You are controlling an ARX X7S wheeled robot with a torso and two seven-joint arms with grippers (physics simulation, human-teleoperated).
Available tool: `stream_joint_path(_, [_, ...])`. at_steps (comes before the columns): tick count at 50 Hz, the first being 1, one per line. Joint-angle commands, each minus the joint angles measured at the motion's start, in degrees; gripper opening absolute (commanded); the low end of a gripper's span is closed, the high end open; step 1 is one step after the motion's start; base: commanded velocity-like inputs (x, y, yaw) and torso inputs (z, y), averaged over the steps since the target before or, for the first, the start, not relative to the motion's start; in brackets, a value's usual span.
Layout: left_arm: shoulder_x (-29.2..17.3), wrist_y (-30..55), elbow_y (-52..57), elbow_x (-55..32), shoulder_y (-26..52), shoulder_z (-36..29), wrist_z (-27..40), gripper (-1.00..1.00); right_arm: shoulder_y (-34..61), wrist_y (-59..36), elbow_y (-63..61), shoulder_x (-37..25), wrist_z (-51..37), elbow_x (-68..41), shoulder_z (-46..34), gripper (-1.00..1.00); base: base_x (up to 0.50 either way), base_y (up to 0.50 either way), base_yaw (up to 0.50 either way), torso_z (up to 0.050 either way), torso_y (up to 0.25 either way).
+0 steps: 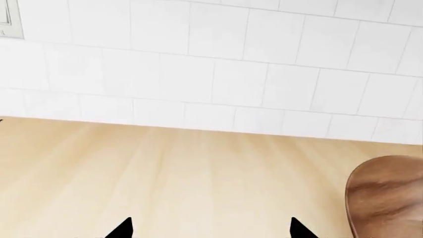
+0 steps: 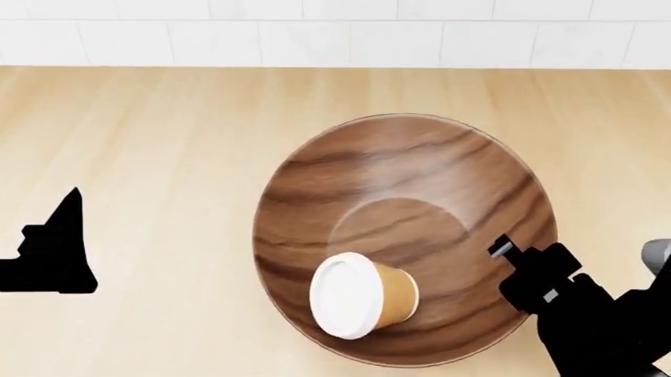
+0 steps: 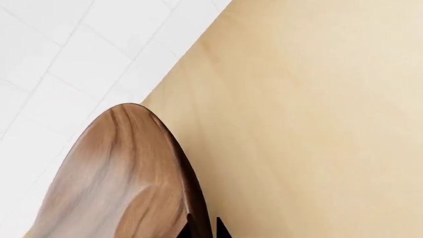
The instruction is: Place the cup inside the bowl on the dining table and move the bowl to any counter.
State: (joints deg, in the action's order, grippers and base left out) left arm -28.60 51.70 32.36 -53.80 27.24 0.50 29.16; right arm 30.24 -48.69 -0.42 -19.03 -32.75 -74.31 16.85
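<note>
The counter (image 2: 137,149), a warm light-tan plank top, fills nearly the whole head view, with a strip of white tiles (image 2: 335,31) along the top edge. The bowl (image 2: 419,181) is held tilted above it, right of centre: wide, shallow and round, brown wood with dark swirling grain and a paler flat circle at its bottom. Inside it, toward the lower left of its hollow, lies the cup (image 2: 367,297), tipped on its side, flat white lid facing the lower left and tapered tan-orange body pointing right; it is many times smaller than the bowl. The right gripper (image 2: 529,271) comes in from the lower right corner and meets the bowl's right rim; in the right wrist view its dark tips (image 3: 203,229) stand close together on either side of the thin rim (image 3: 191,188), pinching it. The left gripper (image 1: 208,229) is a black shape at the left edge of the head view, well apart from the bowl; in the left wrist view its two tips stand wide apart with nothing between them.
</note>
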Motion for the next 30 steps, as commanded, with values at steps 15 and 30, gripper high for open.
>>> stream_joint_path(15, [0.01,-1.46,-0.38,0.84,-0.38,-0.42,-0.21,1.0,-1.18,2.07,0.61,0.62,1.66,1.11,-0.39,-1.0,0.0,0.0,0.0,0.0,0.0])
stream_joint_path(30, [-0.15,-1.78,-0.23,0.57,-0.64,-0.35,-0.02,1.0,-0.76,1.99,-1.55,0.36,-0.32,0.1,-0.04,1.0,0.0,0.0,0.0,0.0,0.0])
